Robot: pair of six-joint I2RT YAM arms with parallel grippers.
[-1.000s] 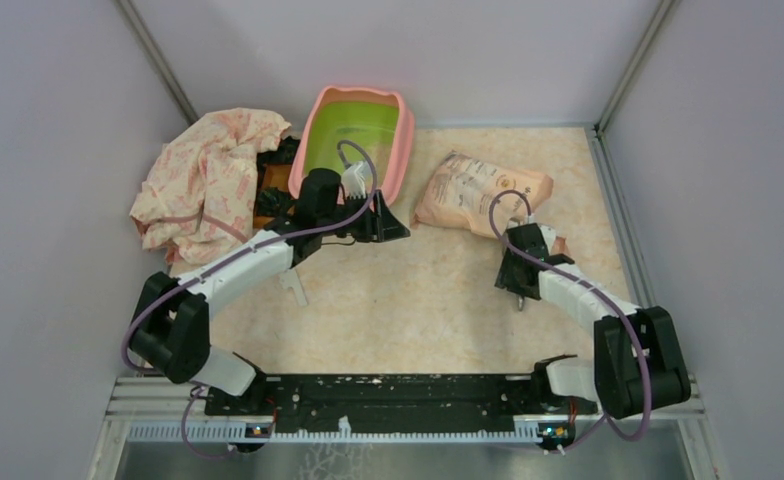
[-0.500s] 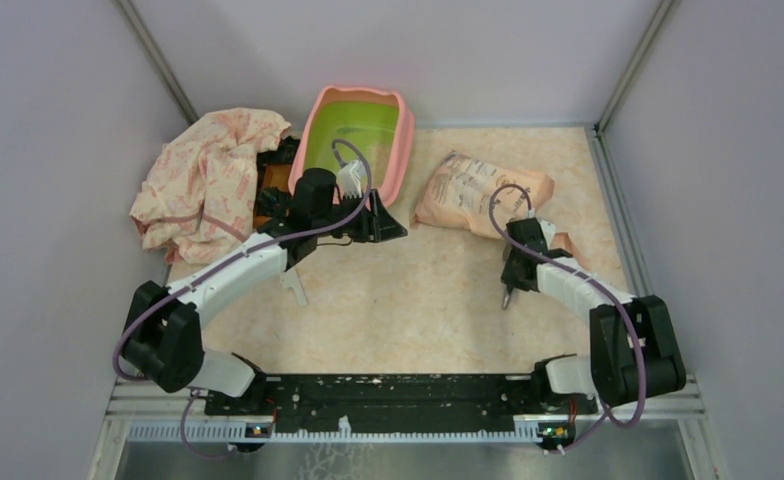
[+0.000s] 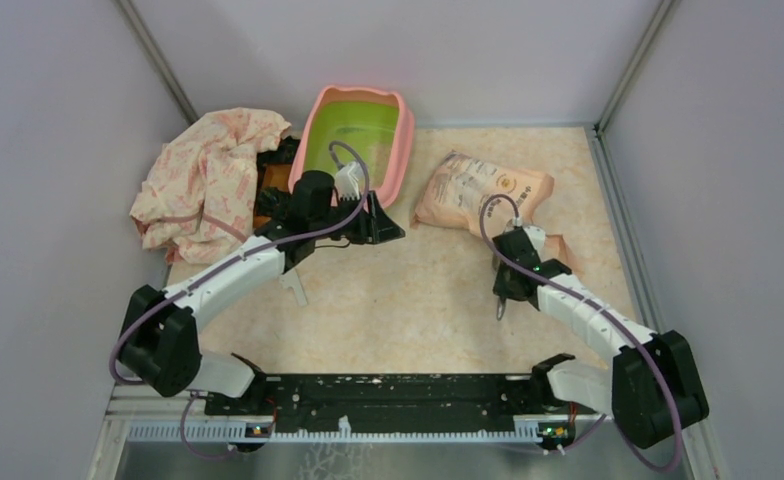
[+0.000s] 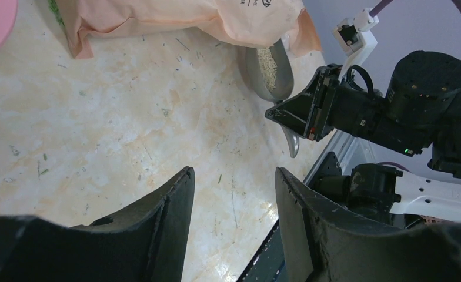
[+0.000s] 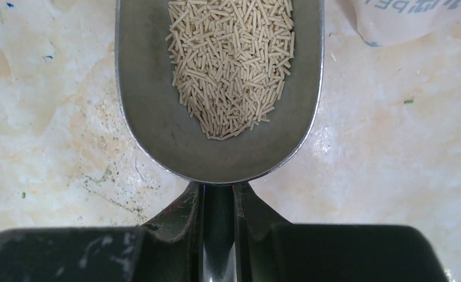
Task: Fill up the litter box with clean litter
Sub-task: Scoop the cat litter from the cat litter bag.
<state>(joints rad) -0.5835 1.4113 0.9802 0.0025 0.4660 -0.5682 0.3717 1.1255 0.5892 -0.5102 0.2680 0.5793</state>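
Right gripper (image 5: 218, 198), drawn back from the bag (image 3: 480, 190), clamped the handle of the scoop (image 5: 154, 123) of litter (image 5: 231, 59); the litter box (image 3: 402, 150) lay far-left, nearer the open, empty left gripper (image 4: 234, 176).

Grey walls (image 3: 48, 150), metal corner posts (image 3: 156, 62), marbled beige tabletop (image 3: 408, 290)

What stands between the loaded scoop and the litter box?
The open left gripper is at the litter box's near rim, on the scoop's way; the litter bag's corner lies close too.
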